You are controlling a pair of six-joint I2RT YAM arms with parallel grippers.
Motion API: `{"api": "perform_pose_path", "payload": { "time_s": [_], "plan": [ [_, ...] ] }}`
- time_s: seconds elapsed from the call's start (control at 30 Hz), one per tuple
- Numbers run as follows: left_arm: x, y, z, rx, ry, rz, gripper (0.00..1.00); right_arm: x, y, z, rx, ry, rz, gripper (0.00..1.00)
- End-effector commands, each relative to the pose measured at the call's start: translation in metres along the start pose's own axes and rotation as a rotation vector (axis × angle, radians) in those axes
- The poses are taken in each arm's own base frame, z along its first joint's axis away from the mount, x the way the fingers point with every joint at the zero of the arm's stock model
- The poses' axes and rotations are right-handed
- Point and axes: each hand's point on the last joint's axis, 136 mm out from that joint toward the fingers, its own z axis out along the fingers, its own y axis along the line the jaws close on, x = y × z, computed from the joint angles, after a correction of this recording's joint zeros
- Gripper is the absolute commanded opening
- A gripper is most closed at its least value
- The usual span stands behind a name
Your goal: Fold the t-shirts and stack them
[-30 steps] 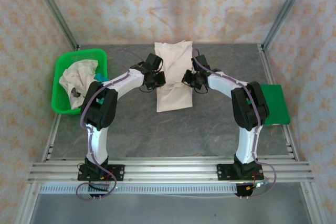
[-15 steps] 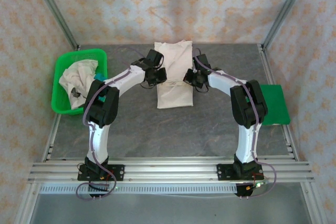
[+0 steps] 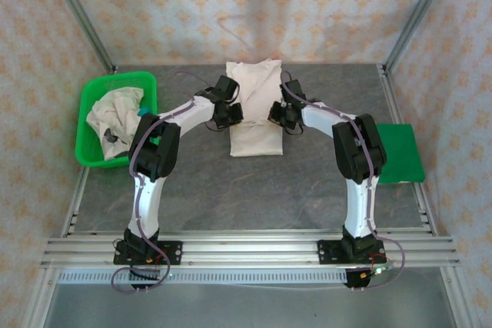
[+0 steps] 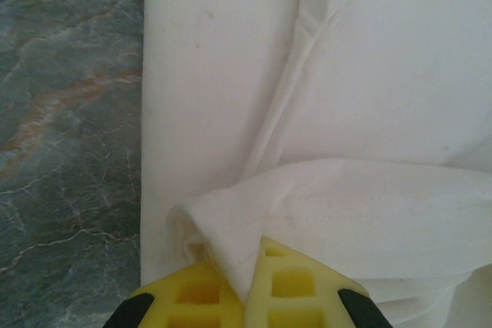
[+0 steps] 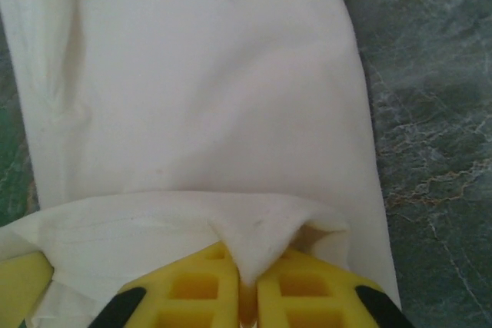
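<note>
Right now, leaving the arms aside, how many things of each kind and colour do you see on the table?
Cream t-shirts: 2, the folded t-shirt and the crumpled t-shirt
Teal t-shirt: 1
Green basket: 1
Green mat: 1
Total: 5

Top camera looks down from behind; both wrist cameras hug the shared cream t-shirt (image 3: 254,113).
</note>
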Motion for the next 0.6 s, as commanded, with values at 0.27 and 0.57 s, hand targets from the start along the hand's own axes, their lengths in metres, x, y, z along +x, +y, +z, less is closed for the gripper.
{"api": "perform_pose_path", "payload": {
  "time_s": [0.27, 0.57],
  "plan": [
    [-0.011, -0.021, -0.024, 0.100, -0.002, -0.031, 0.57, -0.026, 0.027, -0.056, -0.092, -0.142, -0.054, 0.59],
    [-0.028, -0.013, -0.086, 0.067, -0.179, -0.029, 1.00, -0.004, 0.052, -0.065, -0.172, -0.131, -0.072, 0.64]
  ]
}}
